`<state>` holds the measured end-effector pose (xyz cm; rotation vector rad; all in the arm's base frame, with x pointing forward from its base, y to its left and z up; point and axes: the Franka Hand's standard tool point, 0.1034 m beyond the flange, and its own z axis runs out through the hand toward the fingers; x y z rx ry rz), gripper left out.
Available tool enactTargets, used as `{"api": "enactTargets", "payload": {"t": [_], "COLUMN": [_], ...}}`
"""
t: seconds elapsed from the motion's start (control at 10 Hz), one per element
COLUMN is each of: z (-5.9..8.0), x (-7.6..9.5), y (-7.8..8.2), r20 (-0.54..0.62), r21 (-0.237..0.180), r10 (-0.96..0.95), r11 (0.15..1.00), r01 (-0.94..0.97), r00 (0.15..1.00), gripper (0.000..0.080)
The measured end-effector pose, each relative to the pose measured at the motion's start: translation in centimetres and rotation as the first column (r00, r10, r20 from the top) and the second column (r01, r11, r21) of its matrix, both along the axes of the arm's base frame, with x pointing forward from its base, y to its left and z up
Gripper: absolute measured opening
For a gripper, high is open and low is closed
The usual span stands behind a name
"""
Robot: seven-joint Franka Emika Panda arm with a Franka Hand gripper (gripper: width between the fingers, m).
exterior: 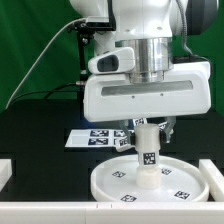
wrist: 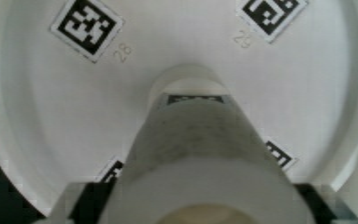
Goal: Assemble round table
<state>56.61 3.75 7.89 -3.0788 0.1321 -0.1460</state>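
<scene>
The large round rimmed disc (exterior: 150, 183) lies flat on the black table at the front, with several square tags on its face; it fills the wrist view (wrist: 51, 110). The short thick cylindrical leg (exterior: 147, 152) stands upright at the disc's centre, a tag on its side. It shows end-on in the wrist view (wrist: 194, 150). My gripper (exterior: 148, 130) comes straight down over the leg and is shut on its upper part, with black fingers (wrist: 91, 198) on either side. The cross-shaped base is partly in view behind the leg.
The marker board (exterior: 98, 139) lies flat on the table behind the disc. White rails (exterior: 8, 172) edge the table on the exterior view's left and right (exterior: 214, 168). A green backdrop stands behind, with a cable hanging across it.
</scene>
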Motion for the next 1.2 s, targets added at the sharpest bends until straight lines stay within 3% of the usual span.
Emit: {"api": "enactTargets", "payload": {"t": [0.2,0.4,0.6,0.7,0.8,0.9,1.0,1.1,1.2], "z": [-0.1,-0.2,-0.3,-0.3,-0.3,-0.3,0.0,0.1,0.0], "x": [0.0,-0.2,-0.4,-0.4,-0.4,-0.4,-0.1,0.1,0.1], "y": [-0.2,-0.4,-0.6,-0.6,-0.6,-0.4,0.2,0.4,0.6], "r20": [-0.007,-0.057,-0.096,-0.1,-0.096,-0.084,-0.073,-0.067,-0.071], "r21": [0.023,0.077,0.119,0.118,0.118,0.107,0.074,0.062,0.057], "r10": [-0.324,-0.647,-0.84,-0.847,-0.836,-0.779,-0.644,-0.495,-0.391], "r11": [0.946,0.756,0.523,0.511,0.529,0.613,0.758,0.864,0.917], "r01": [0.324,0.65,0.844,0.852,0.84,0.783,0.648,0.499,0.395], "r00": [0.946,0.76,0.534,0.522,0.54,0.621,0.762,0.866,0.917], "gripper": [0.0406,0.0406,0.0406,0.0406,0.0407,0.0407,0.0594,0.0594,0.0639]}}
